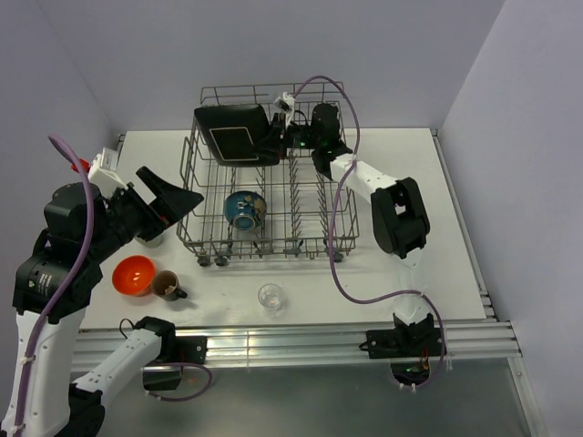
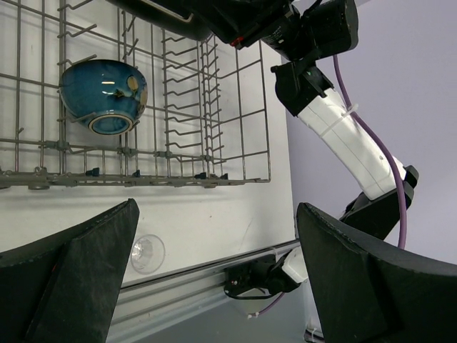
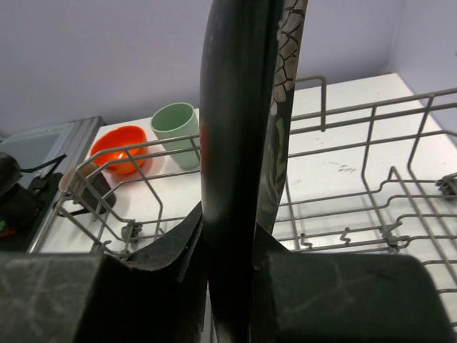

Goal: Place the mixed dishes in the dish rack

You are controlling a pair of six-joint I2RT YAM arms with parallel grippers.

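The grey wire dish rack [image 1: 308, 196] stands mid-table. My right gripper [image 1: 278, 137] is shut on the edge of the black square plate [image 1: 232, 135] and holds it on edge over the rack's back left corner; in the right wrist view the plate [image 3: 239, 107] stands upright between the fingers [image 3: 335, 300]. The blue bowl [image 1: 244, 209] lies on its side inside the rack. My left gripper [image 1: 173, 187] is open and empty, raised left of the rack. The orange bowl [image 1: 134, 274], brown mug [image 1: 168, 286] and clear glass [image 1: 271, 296] sit on the table in front. The green cup [image 3: 176, 132] stands beside the orange bowl [image 3: 120, 148].
The rack [image 2: 214, 121] with the blue bowl [image 2: 103, 96] and the glass [image 2: 148, 252] show in the left wrist view. The right arm [image 2: 343, 136] reaches across the rack's right side, with its purple cable [image 1: 332, 246] draped there. An aluminium rail [image 1: 301, 339] edges the table front.
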